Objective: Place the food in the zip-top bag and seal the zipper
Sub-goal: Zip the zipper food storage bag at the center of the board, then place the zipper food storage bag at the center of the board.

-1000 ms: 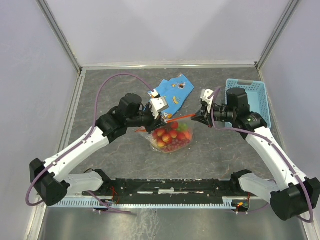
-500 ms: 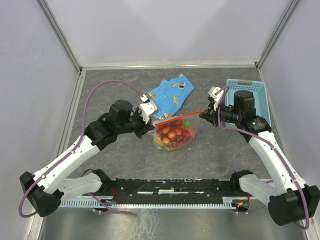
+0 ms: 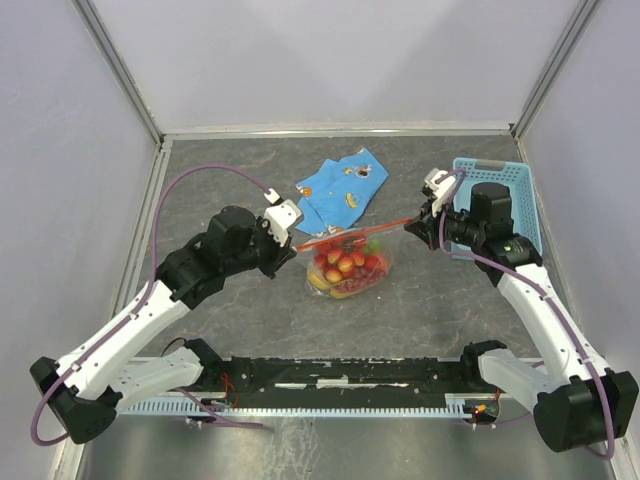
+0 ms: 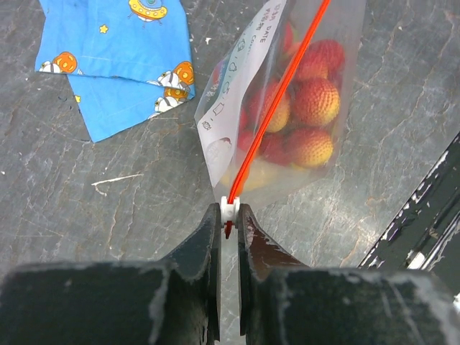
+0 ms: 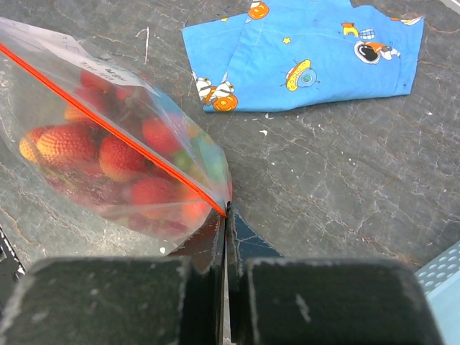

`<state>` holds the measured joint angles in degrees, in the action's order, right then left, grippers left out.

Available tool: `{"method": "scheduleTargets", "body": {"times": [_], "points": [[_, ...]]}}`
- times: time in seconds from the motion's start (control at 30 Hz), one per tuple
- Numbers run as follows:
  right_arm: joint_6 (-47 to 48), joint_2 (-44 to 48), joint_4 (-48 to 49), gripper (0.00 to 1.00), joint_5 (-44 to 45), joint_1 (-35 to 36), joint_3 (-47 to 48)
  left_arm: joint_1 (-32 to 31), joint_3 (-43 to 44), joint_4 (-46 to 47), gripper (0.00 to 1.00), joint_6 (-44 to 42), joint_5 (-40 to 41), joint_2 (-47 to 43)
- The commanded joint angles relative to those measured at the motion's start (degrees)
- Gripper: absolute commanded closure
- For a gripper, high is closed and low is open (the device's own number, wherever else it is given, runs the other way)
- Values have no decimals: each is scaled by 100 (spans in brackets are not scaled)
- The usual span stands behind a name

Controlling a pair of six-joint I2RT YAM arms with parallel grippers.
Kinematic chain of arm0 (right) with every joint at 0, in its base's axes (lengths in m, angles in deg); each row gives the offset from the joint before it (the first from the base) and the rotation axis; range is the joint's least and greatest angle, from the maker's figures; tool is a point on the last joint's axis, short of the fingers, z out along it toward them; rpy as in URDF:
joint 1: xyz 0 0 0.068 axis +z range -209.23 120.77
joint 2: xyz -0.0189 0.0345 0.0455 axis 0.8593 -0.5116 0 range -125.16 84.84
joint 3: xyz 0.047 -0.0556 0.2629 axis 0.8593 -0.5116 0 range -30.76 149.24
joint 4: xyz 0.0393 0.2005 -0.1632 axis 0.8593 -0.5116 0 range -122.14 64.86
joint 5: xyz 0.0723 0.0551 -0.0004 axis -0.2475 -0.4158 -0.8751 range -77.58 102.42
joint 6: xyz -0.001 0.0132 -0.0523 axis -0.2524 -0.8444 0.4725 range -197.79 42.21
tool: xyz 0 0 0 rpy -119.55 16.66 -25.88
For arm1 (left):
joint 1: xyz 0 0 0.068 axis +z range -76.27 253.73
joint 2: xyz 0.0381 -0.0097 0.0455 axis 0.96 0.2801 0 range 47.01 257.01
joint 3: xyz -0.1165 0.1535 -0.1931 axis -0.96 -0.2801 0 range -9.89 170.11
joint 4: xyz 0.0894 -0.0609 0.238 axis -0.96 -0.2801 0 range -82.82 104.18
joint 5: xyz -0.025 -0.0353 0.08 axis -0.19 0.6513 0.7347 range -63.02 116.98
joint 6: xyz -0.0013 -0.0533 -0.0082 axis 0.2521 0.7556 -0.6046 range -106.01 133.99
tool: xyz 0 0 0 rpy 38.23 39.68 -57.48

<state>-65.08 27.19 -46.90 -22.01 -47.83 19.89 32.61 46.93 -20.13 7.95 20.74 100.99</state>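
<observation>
The clear zip-top bag (image 3: 348,262) hangs stretched between both grippers just above the grey table. The food (image 3: 345,266) is inside it: red strawberries (image 4: 314,103) plus yellow and green pieces. Its red-orange zipper (image 3: 352,233) runs taut from end to end along the mouth. My left gripper (image 4: 228,210) is shut on the white slider (image 4: 229,209) at the zipper's left end. At the other end, my right gripper (image 5: 226,210) is shut on the bag's corner, where the zipper (image 5: 108,126) ends. In the top view the left gripper (image 3: 292,241) and right gripper (image 3: 410,226) flank the bag.
A blue patterned cloth (image 3: 343,190) lies on the table just behind the bag. A light-blue plastic basket (image 3: 500,195) stands at the right, behind the right arm. Metal-framed walls enclose the table on three sides.
The left gripper has moved left along the zipper, pulling the strip out straight. The right gripper shifted right and slightly back with its corner. The bag stretched between them.
</observation>
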Motion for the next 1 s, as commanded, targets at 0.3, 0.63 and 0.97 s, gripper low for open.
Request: {"method": "scheduleTargets", "body": {"times": [0.3, 0.63, 0.97], "points": [[-549, 52, 1124, 67, 12, -197, 49, 68, -107, 668, 83, 1009, 626, -8], [-1342, 666, 641, 0, 1317, -193, 428, 67, 209, 538, 29, 1737, 1708, -602], [-2887, 1666, -911, 1, 4825, -196, 669, 61, 16, 81, 5, 2678, 4166, -2217]]}}
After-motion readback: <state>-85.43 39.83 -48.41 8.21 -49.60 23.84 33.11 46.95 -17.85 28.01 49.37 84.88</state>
